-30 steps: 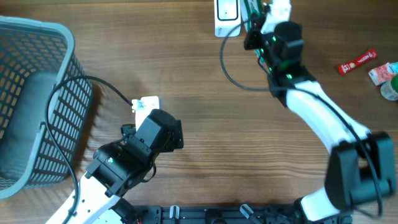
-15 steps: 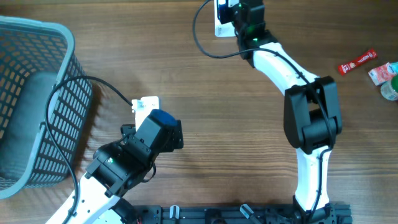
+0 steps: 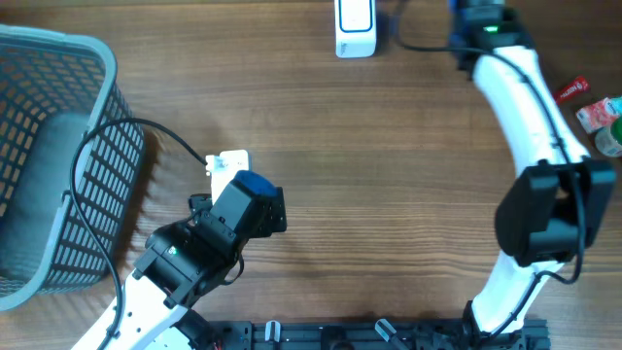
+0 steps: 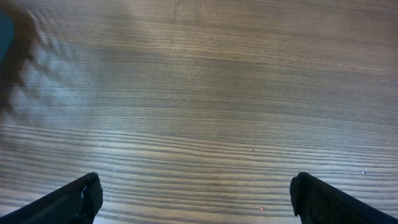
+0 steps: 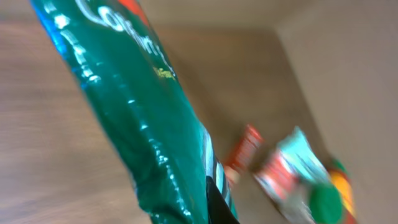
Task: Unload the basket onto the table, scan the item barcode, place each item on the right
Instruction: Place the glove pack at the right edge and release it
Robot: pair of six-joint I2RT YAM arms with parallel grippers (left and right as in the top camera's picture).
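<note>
On a matte, wood-grain table (image 3: pixel 389 214), a two-armed robot is midway through scanning an item's barcode. A grey plastic lattice basket (image 3: pixel 58 107), rounded at the corners, stands well off to the left of the left gripper (image 4: pixel 196 185), whose dark fingers are spread wide over bare boards with nothing between them. The white-shelled right arm (image 3: pixel 520 92) stretches to the table's far edge, where the right gripper (image 3: pixel 466 8) sits at the rim of the overhead view. Its fingers are pinched down on a green packet (image 5: pixel 143 124), a long, glossy, crinkled foil pouch with white lettering that fills the wrist view. No barcode shows on the side facing the camera.

The scanner (image 3: pixel 355 27), a small white rounded box, lies near the fingers on their left, apart from the packet. The step in hand looks like carrying the packet away from the scanner. The next move probably calls for setting it down on the right side of the table.

To the right of the fingers and nearer the robot lie loose snacks: a pale crinkled wrapper (image 3: pixel 598 112), a slim red stick (image 3: pixel 573 89) and a blurred round green piece (image 3: pixel 612 141).
</note>
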